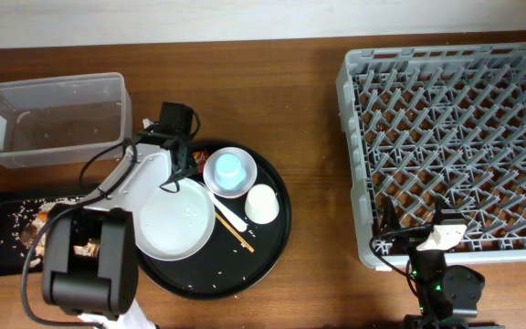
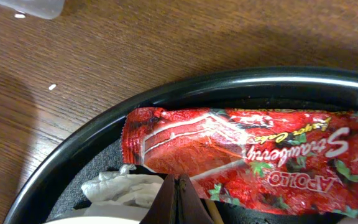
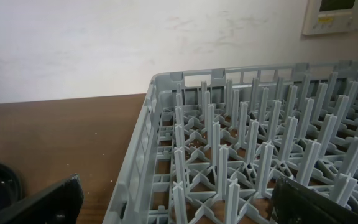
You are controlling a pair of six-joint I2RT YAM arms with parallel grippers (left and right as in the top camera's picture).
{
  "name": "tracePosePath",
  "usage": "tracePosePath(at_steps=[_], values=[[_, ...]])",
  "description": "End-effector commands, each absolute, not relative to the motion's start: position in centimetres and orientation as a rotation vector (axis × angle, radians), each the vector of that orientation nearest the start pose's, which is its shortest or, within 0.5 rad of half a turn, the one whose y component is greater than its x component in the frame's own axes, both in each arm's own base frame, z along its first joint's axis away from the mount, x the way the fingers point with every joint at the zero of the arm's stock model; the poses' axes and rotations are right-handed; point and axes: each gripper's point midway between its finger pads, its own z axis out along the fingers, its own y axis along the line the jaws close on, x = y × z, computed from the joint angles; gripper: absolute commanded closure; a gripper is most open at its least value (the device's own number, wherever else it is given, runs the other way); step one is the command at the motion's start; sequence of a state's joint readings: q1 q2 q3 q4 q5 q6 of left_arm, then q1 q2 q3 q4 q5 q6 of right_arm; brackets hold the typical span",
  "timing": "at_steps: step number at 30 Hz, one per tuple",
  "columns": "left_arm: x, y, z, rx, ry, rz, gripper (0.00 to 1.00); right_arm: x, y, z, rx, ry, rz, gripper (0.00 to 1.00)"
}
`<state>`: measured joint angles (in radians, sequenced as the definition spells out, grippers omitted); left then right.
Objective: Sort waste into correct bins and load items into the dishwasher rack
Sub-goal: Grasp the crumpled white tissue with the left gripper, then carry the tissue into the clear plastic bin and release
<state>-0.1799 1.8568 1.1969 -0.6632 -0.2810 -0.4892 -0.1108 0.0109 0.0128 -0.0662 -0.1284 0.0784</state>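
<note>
Tips of the left pincer (image 2: 176, 186) are clenched together at the near edge of the red wrapper (image 2: 241, 146); whether foil is caught between them I cannot tell. The red wrapper lies flat inside the round black tray (image 2: 86, 146), close to its rim, with crumpled tissue (image 2: 120, 186) just beside it. The right pincer (image 3: 176, 186) is released, fingers wide apart, by the near wall of the grey dishwasher rack (image 3: 142, 137), which stands on the table (image 1: 309, 91) well apart from that tray.
</note>
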Motion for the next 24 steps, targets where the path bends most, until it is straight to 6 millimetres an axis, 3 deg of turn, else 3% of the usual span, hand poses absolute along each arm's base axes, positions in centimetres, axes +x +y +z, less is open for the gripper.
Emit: tracePosePath(at_steps=[1, 5, 7, 11, 15, 16, 17, 18, 20, 24], values=[[38.6, -1.9, 3.0, -0.472, 2.782, 0.271, 0.99, 24.6, -0.9, 15.9, 0.069, 1.635, 0.067, 0.01], [36.7, -2.0, 2.7, -0.467, 2.866, 0.286, 1.00, 24.6, -0.9, 15.9, 0.069, 1.635, 0.067, 0.01], [36.1, -3.1, 3.3, -0.464, 2.912, 0.194, 1.00, 24.6, -0.9, 15.9, 0.069, 1.635, 0.067, 0.01], [35.6, -6.6, 6.8, -0.348, 2.921, -0.117, 1.00, 24.6, -0.9, 15.9, 0.069, 1.635, 0.067, 0.01], [37.8, -4.7, 10.5, -0.385, 2.742, -0.078, 0.98, 24.6, -0.9, 15.9, 0.069, 1.635, 0.067, 0.01], [38.5, -3.8, 11.0, -0.417, 2.703, -0.075, 0.85, 24.6, -0.9, 15.9, 0.069, 1.635, 0.067, 0.01], [38.5, -2.7, 10.9, -0.455, 2.702, -0.066, 0.63, 24.6, -0.9, 15.9, 0.069, 1.635, 0.067, 0.01], [37.9, -1.7, 10.2, -0.489, 2.735, -0.045, 0.50, 24.6, -0.9, 15.9, 0.069, 1.635, 0.068, 0.01], [37.3, -0.9, 9.1, -0.458, 2.789, -0.015, 0.48, 24.6, -0.9, 15.9, 0.069, 1.635, 0.067, 0.01], [36.1, -1.5, 5.8, -0.359, 2.934, -0.023, 0.47, 24.6, -0.9, 15.9, 0.069, 1.635, 0.067, 0.01]])
